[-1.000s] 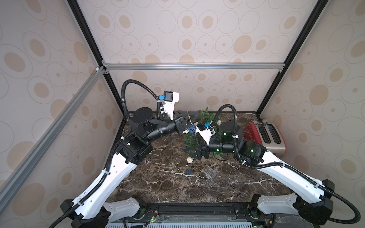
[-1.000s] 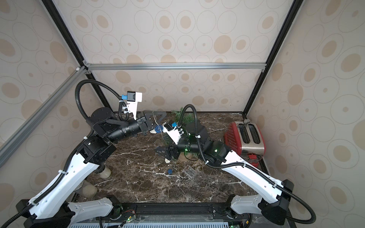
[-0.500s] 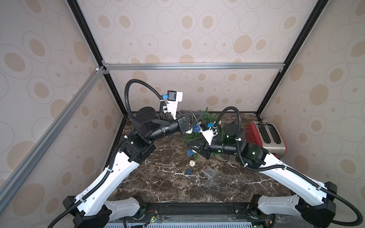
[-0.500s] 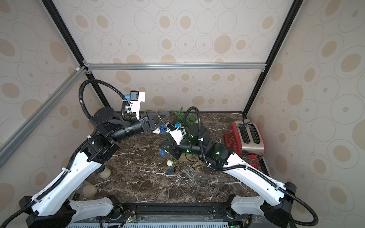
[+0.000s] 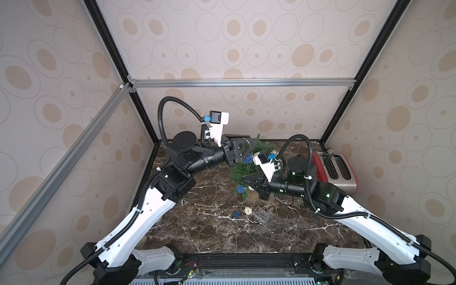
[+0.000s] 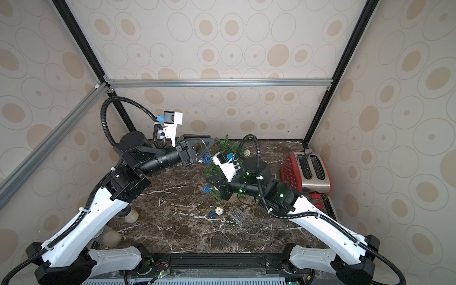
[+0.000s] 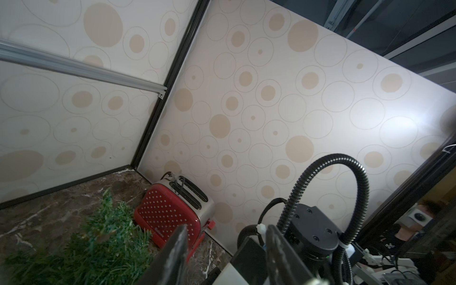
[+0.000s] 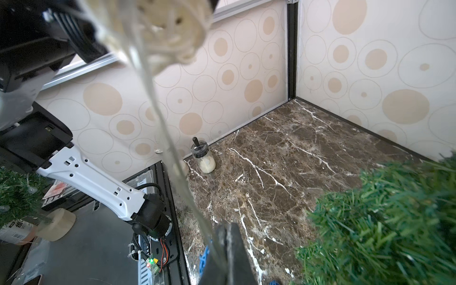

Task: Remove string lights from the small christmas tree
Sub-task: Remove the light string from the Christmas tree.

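roughly halfway: the tail of the lights is down, the rest is in the tree

you have the loose end of the string lights (image 8: 170, 148) off already. the clear battery box (image 5: 261, 215) lies on the bench (image 5: 209, 234) in front of the small christmas tree (image 5: 243, 170), with a blue ball (image 5: 237, 214) just beside it and a cream ball hanging above the bench, all apart from the branches.

your right hand (image 8: 225, 229) is pressed together on the pale wire, low beside the tree. in the right wrist view the wire runs from that pinch up to another cream ball (image 8: 167, 24) hanging close to the lens. your left hand (image 5: 249, 140) is spread, up near the tree's top. in both top views a loop of wire seems to lie over it rather than sit in a grip, and the left wrist view shows nothing between its fingers (image 7: 176, 254).

what is left, as i judge it: a second blue ball (image 5: 248, 158) hangs just beside the left hand against the needles, a third blue ball (image 5: 240, 189) sits by the right hand at the tree's lower edge, and one more cream ball (image 6: 247, 153) shows behind the tree. i cannot tell how many turns of wire are caught in the branches, nor whether the tree stands upright or leans.
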Motion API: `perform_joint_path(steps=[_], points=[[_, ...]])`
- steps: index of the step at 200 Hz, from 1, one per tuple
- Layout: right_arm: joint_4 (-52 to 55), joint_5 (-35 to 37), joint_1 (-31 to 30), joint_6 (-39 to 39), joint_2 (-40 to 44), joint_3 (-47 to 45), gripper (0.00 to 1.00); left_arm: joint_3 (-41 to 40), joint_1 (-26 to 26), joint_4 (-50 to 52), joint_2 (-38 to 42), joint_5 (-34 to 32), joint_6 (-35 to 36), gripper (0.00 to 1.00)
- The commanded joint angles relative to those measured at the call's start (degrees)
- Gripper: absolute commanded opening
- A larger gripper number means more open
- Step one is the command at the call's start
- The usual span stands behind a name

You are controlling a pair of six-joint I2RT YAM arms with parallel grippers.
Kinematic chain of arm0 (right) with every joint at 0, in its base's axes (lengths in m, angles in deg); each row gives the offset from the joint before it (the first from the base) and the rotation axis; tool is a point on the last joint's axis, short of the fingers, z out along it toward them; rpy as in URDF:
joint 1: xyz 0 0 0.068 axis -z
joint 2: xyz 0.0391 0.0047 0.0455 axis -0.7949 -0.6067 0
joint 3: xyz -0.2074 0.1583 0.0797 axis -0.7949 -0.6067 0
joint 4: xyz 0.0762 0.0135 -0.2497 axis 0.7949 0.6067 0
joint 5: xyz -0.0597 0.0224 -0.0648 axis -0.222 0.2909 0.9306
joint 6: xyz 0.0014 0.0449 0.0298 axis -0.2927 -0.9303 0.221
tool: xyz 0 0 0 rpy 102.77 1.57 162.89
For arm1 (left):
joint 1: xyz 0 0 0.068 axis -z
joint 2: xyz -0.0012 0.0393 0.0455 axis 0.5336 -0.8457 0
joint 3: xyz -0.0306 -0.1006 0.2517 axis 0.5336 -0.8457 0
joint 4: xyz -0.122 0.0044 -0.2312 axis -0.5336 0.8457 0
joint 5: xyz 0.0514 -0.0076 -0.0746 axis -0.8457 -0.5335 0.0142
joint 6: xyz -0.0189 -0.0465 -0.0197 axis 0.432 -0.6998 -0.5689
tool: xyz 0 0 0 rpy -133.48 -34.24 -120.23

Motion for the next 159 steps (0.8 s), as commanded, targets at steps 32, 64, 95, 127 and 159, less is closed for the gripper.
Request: perform_joint_path(steps=[32, 64, 95, 127, 159], points=[[12.42, 9.86, -0.21, -1.03, 4.72, 5.22, 0.00, 3.67, 0.47, 5.23, 1.21, -5.17, 3.94, 0.99], [17.11, 15.08, -0.19, -0.75, 5.78, 8.56, 0.00, 4.15, 0.42, 8.62, 2.77, -10.26, 7.49, 0.99], [20.41, 20.92, -0.21, 0.83, 5.92, 13.87, 0.00, 4.29, 0.43, 12.05, 4.29, -16.50, 11.08, 0.99], [23.54, 29.35, -0.16, 3.38, 4.76, 19.81, 0.00, 3.64, 0.42, 14.33, 6.04, -20.46, 14.41, 0.99], [24.23, 36.43, -0.10, 6.31, 2.46, 25.80, 0.00, 2.59, 0.45, 15.62, 7.94, -24.24, 16.85, 0.99]])
